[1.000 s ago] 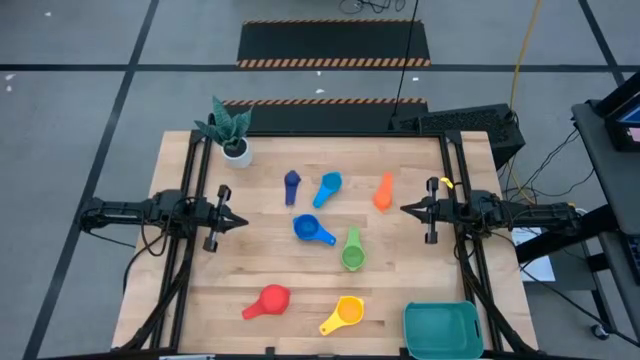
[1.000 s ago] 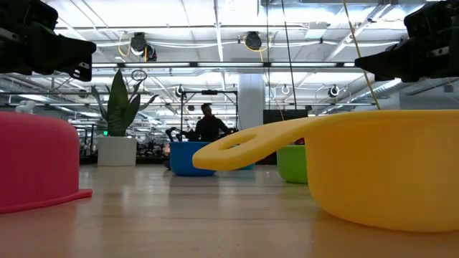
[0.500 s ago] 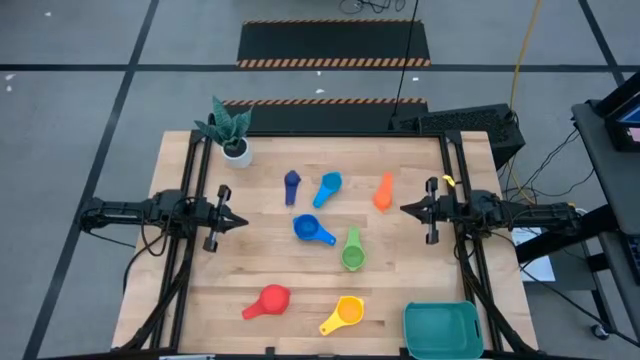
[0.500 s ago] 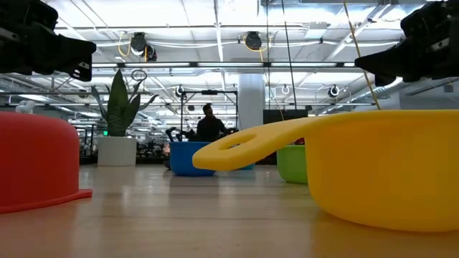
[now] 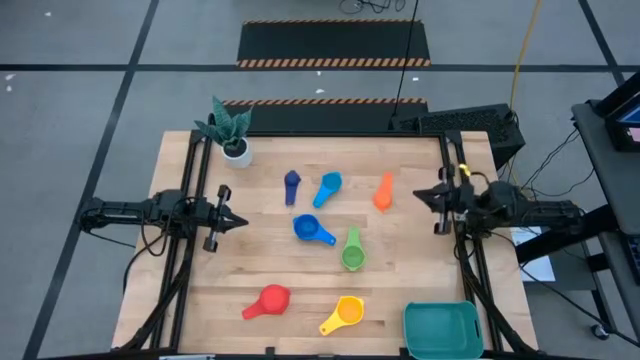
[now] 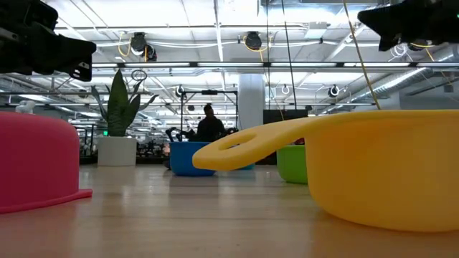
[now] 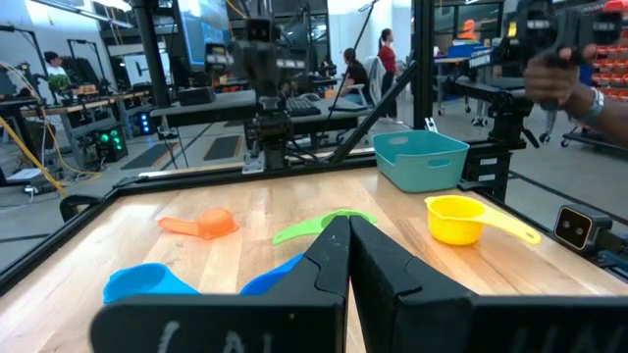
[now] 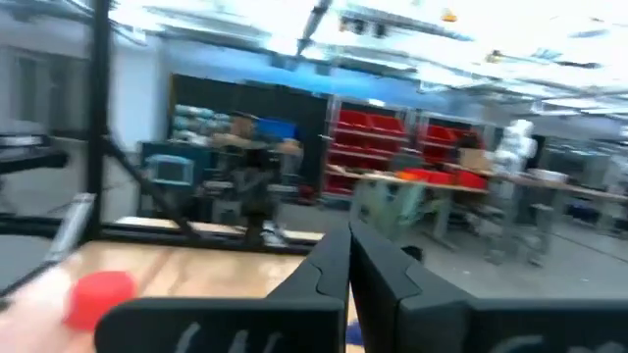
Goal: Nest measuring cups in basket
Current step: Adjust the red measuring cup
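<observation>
Right hand (image 5: pixel 419 196) has risen (closed) over table (image 5: pixel 270 260).

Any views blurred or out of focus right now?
Right wrist view: motion-smeared throughout, the red cup a soft blob. Low view: the yellow cup and red cup loom large and soft, too close to the lens. Left wrist view: mostly sharp; the person's hand is blurred. High view: crisp.
</observation>
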Tool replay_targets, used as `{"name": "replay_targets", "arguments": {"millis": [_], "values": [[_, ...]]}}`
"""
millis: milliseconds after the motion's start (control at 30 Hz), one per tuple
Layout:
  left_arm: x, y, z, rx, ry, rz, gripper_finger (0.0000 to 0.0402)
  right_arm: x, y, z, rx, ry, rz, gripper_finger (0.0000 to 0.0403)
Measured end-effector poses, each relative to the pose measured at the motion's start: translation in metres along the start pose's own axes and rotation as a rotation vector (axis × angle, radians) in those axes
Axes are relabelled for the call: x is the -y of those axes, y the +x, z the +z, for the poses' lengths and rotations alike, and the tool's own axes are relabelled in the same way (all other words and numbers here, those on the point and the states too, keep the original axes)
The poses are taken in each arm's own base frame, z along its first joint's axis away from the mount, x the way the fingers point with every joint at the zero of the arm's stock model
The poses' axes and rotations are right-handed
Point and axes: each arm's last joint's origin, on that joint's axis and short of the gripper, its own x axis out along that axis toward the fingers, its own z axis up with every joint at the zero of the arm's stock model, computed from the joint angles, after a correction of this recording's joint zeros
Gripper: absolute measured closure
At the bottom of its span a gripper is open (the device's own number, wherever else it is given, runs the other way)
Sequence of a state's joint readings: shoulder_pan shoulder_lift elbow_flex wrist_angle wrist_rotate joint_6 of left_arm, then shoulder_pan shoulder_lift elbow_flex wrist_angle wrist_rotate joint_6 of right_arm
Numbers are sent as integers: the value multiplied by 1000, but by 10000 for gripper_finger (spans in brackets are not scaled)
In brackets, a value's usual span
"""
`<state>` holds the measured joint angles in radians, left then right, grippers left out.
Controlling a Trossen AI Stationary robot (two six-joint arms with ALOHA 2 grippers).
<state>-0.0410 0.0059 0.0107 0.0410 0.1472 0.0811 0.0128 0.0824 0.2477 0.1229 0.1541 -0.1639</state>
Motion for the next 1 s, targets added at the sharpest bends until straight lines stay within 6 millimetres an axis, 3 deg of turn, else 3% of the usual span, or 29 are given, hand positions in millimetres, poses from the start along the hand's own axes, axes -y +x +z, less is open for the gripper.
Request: {"name": "replay_targets", "arguments": {"millis": [167, 367, 667, 1000], "values": [[0, 0, 0, 0, 0, 0, 392, 7, 9, 42, -36, -12, -31, 403], [0, 0, 0, 0, 0, 0, 392, 9, 34, 66, -270, 10, -100, 403], [0, 0, 0, 0, 0, 0, 392, 4, 71, 64, -418, 71, -125, 403], [0, 0, 0, 0, 0, 0, 392, -3, 88, 44, -545, 156, -140, 386]]}}
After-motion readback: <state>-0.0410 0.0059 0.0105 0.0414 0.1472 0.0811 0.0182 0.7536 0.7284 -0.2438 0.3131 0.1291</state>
